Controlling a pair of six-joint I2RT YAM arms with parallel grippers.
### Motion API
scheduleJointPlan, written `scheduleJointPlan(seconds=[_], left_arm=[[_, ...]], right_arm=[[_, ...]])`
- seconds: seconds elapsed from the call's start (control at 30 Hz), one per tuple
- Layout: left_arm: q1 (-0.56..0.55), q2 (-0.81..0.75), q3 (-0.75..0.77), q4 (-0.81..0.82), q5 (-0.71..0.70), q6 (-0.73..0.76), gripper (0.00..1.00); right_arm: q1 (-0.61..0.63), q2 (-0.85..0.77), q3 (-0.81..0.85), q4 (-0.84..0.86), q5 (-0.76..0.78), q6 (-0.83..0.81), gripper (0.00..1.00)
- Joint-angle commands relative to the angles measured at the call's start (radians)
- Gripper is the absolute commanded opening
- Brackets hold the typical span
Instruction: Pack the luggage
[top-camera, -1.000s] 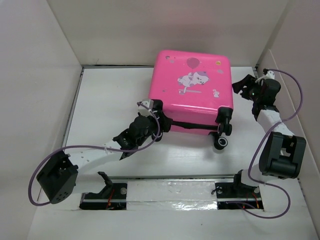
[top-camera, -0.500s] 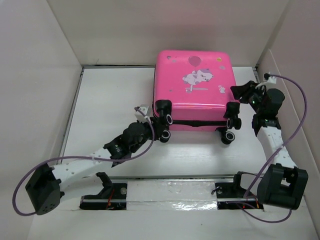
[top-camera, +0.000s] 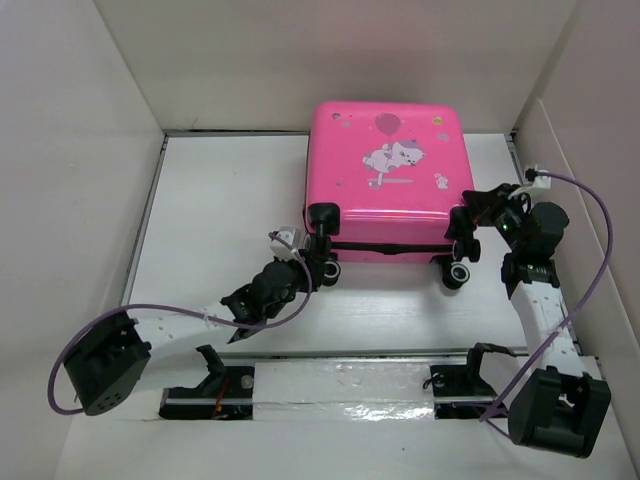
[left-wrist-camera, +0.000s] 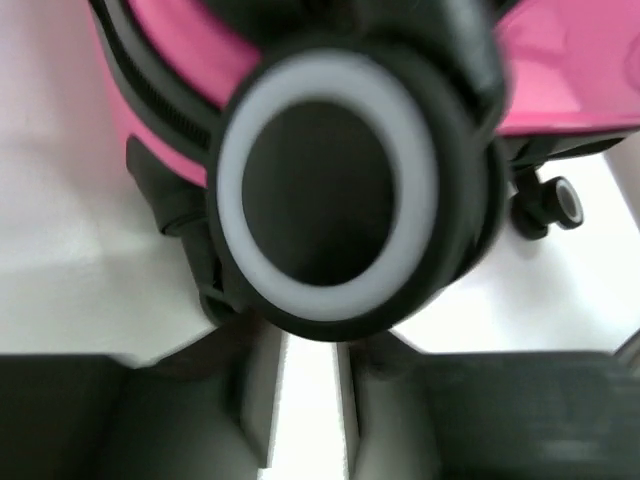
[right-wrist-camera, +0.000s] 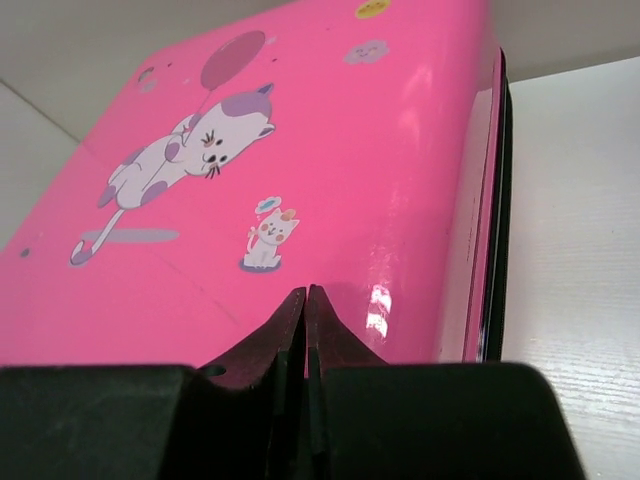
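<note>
Plainly, the left gripper (top-camera: 318, 264) sits at the near-left corner of the luggage (top-camera: 385, 175), right up against the near-left caster wheel (left-wrist-camera: 330, 190). In the left wrist view its fingers (left-wrist-camera: 250, 400) stand a narrow way apart, with bare white table (top-camera: 220, 200) showing between them. The wheel is blurred and covers the tips, so I cannot tell whether they pinch its fork or only rest beside it.

The luggage lies flat on the far, right-of-centre part of the table, sticker side up, with its wheels toward the near edge. Both halves meet all round. The dark seam (top-camera: 385, 245) along the near side looks closed, and no lining shows.

At the near-right corner, the right gripper (top-camera: 470, 215) has its fingers (right-wrist-camera: 290, 320) pressed together with nothing between them. Their tips are at the pink shell just below the small cat sticker (right-wrist-camera: 265, 240), above the near-right wheel (top-camera: 458, 272).

As for progress, the case is shut and both arms are on its near corners. That reads either as a packed case being squared up or as one not yet opened. What is inside cannot be seen, and nothing to go into it shows in these views. If it is unpacked, opening and filling it are all left to do.
</note>
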Motion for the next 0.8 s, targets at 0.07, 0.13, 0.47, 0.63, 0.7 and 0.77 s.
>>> scheduleJointPlan(seconds=[0.07,0.13,0.47,0.63,0.7,0.77], left_arm=[[-0.085,-0.015,-0.030,0.142,-0.056,0.062,0.16],[-0.116,-0.035,-0.053,0.114,-0.121,0.064,0.24],[-0.125,0.156,0.012,0.198,-0.363,0.065,0.33],[-0.125,0.247,0.060,0.295,-0.410,0.081,0.32],[-0.125,0.265,0.062,0.327,-0.419,0.101,0.32],[-0.125,0.264,0.065,0.352,-0.429,0.110,0.32]], right_arm=[[0.002,-0.009,-0.013,0.039,-0.045,-0.023,0.22],[0.020,-0.007,-0.015,0.048,-0.051,-0.020,0.31],[0.064,-0.007,-0.010,0.056,-0.068,-0.037,0.33],[0.082,-0.017,-0.007,0.045,-0.069,-0.054,0.33],[0.093,-0.015,-0.004,0.045,-0.068,-0.059,0.33],[0.105,-0.006,-0.003,0.045,-0.068,-0.063,0.33]])
